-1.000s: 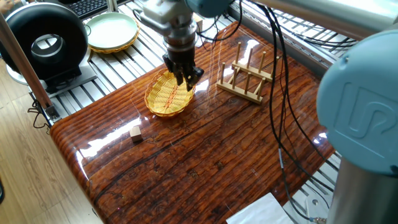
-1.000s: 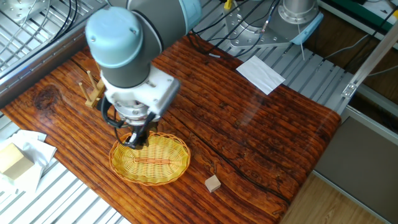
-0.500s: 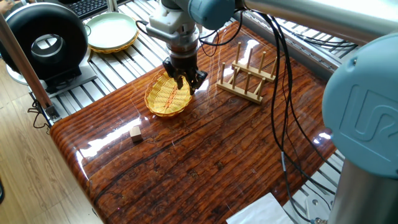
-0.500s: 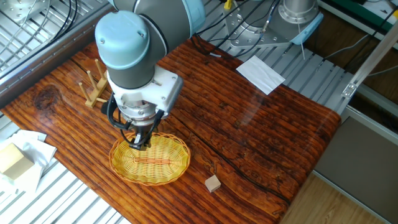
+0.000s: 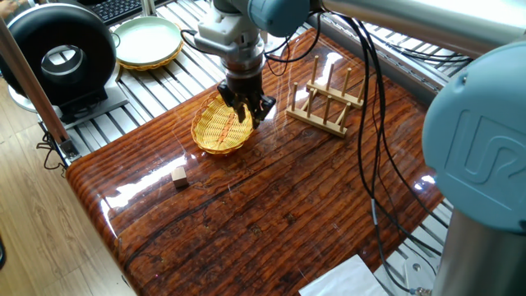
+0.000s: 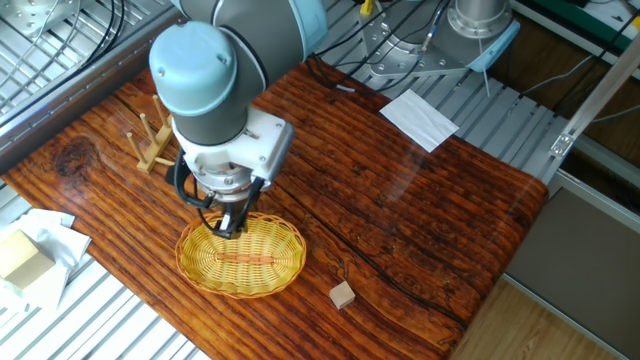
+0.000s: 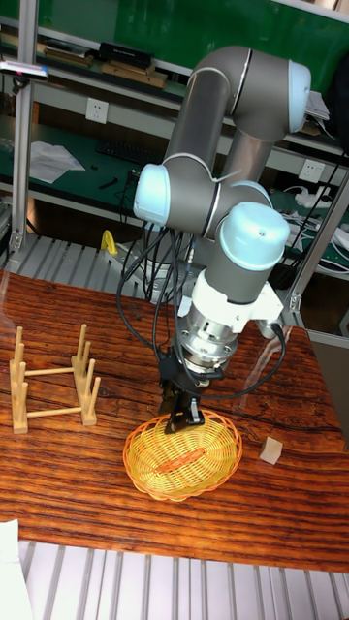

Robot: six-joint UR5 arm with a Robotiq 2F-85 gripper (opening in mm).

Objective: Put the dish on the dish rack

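Tall fixed view shows the claw [image 7: 184, 418] down on the rack-side rim of the dish [image 7: 183, 455] near the worktop's front edge, apparently pinching it, dish rack [image 7: 50, 391] standing well apart toward the left edge.

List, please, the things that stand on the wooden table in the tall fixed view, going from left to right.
Dish rack → gripper over the rim of the dish → small wooden block.
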